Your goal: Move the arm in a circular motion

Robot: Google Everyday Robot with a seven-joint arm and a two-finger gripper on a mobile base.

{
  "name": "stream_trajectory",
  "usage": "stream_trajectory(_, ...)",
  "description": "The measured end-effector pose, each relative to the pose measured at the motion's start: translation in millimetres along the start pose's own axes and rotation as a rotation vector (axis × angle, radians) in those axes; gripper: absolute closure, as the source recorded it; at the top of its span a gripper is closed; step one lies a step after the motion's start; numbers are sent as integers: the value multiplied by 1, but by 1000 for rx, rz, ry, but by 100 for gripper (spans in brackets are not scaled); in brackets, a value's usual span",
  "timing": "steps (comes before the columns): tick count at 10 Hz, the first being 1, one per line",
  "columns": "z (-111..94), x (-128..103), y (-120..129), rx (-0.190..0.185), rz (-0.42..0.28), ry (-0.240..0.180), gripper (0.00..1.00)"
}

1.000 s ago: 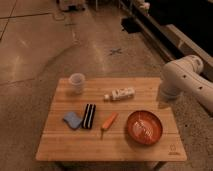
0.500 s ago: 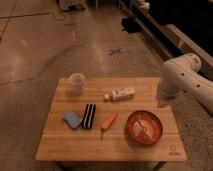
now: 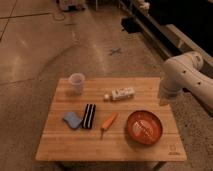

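The large glossy white arm enters from the right edge, bends at a bulbous joint and points a thick segment down toward the right edge of the wooden table. My gripper is at the lower end of that segment, well above the table's right edge and beyond the red bowl. It holds nothing that I can see.
On the table are a white cup, a white bottle lying on its side, a blue sponge, a black striped block and an orange carrot. A dark ledge runs along the back right.
The arm's lower segment has moved slightly at the same height. The objects on the table have not moved.
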Motion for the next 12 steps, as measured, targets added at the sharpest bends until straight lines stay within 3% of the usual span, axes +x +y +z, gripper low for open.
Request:
stream_trajectory(2,1,14,0,-2,3,12,54)
stream_trajectory(12,3,13,-30,2,-11,23,54)
